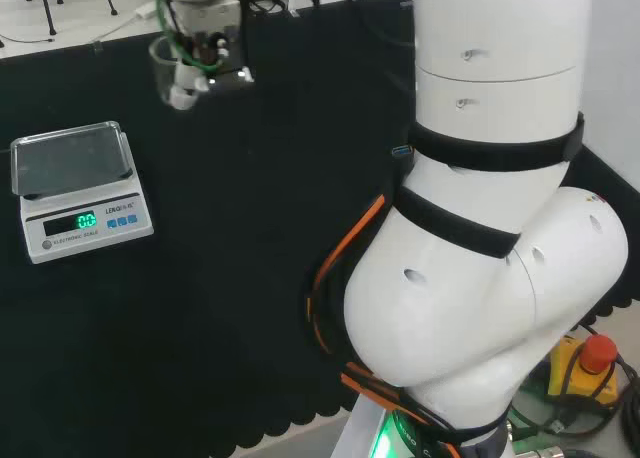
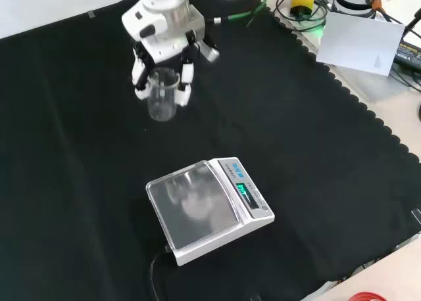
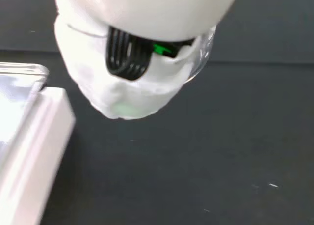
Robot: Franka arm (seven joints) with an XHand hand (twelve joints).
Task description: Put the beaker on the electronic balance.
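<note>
I am holding the beaker [image 2: 162,94] in my hand [image 2: 166,48], with my fingers [image 2: 185,84] curling down around its clear wall from both sides, so the glass is hanging upright under my palm with its mouth up and its long axis standing vertical. In the front view it appears to be raised a little off the black cloth [image 2: 316,156], though I cannot tell for sure how far its base is clear of the surface. The balance [image 2: 209,209] is sitting well apart from me: in the front view it is lying lower in the picture and a little to the right of the beaker, which means nearer that camera, and in the head view it is lying to the left and nearer than my hand. Its shiny pan [image 2: 192,206] is lying bare, with the lit display on the side turned away from the beaker's line of approach. In the wrist view the white edge of the balance is showing past my palm, with the beaker's rim curving just behind my fingers. I am judging that the coming move is a carry across the cloth toward the pan, keeping the beaker upright, then a lowering onto its middle.
</note>
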